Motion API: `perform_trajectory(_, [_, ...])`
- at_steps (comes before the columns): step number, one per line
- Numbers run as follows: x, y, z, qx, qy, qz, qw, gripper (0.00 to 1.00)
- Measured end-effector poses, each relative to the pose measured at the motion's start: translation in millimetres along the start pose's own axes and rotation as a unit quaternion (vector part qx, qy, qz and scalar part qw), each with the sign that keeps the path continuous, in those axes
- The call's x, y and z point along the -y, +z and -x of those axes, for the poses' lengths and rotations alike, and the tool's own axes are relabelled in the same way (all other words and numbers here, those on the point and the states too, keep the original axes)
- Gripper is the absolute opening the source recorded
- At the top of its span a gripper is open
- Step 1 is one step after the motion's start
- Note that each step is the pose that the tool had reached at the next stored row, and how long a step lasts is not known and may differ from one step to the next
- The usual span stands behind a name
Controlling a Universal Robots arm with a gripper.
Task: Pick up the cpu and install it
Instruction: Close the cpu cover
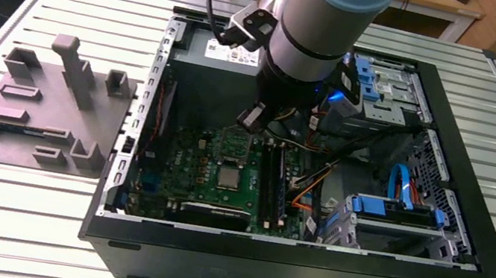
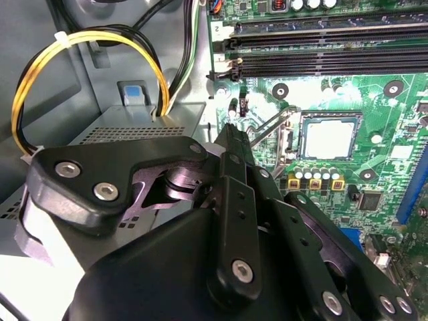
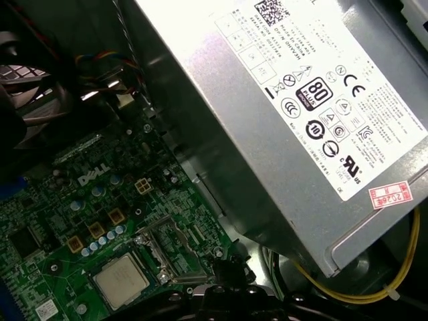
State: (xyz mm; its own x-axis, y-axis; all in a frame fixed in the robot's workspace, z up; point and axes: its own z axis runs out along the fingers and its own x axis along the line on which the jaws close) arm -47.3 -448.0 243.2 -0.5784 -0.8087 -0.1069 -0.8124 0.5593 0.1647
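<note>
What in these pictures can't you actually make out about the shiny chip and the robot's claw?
- Whether the cpu is fully seated in its socket: too small in the exterior view, seen at a slant in both wrist views.
- The gripper tips: in the second wrist view its own black body hides them.
- The motherboard's edge: cut off by the first wrist view's frame.

Support: slatted metal table [image 1: 32, 224] | on it: open black PC case [image 1: 306, 273], centre-right | grey fixture block [image 1: 41, 112] beside case, exterior view's left
</note>
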Motion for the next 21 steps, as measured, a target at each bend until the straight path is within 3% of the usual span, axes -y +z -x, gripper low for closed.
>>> perform_trajectory(6, [0.1,-0.6,-0.3,-0.0009,-0.003,0.0001,0.99999,0.11])
perform_trajectory(9, [0.0,-0.6,-0.9,-0.0040,-0.006,-0.0014,0.99997,0.11])
perform_trajectory(15, [-0.2,-0.6,-2.0,-0.0154,-0.011,-0.0082,0.99979,0.11])
perform_trajectory(21, [0.8,-1.1,-4.6,-0.0172,-0.016,-0.0084,0.99970,0.11])
